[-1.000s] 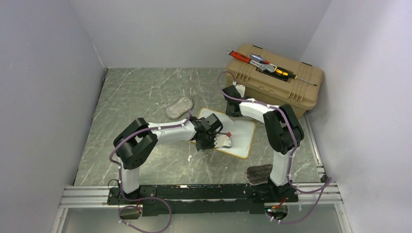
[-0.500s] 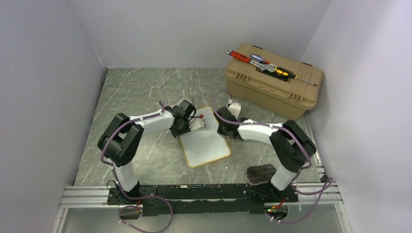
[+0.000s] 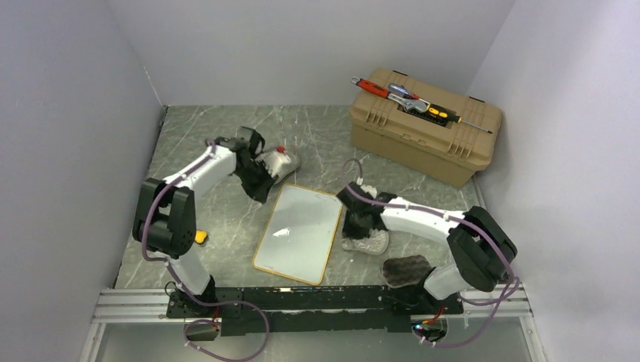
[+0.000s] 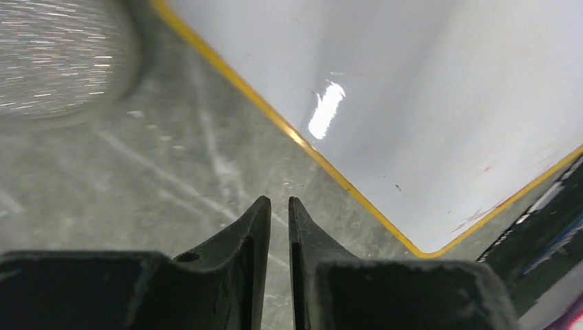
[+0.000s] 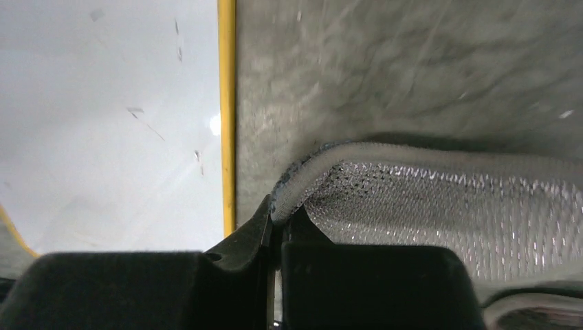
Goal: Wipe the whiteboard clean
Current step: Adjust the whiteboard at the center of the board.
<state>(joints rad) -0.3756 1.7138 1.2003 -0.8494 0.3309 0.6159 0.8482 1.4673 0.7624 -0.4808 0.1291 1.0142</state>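
a: spotting the whiteboard (image 3: 298, 232) flat on the table (image 3: 204, 143), between both arms.
b: yep, right gripper (image 5: 280, 216) pinching a silver scouring pad (image 5: 440, 206) beside it; left gripper (image 4: 278, 206) barely ajar, empty.

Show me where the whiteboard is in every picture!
Top external: the whiteboard lies near the centre of the picture, slightly low.
Left wrist: it fills the upper right.
Right wrist: it fills the left side.
Shared landmark: its yellow frame.
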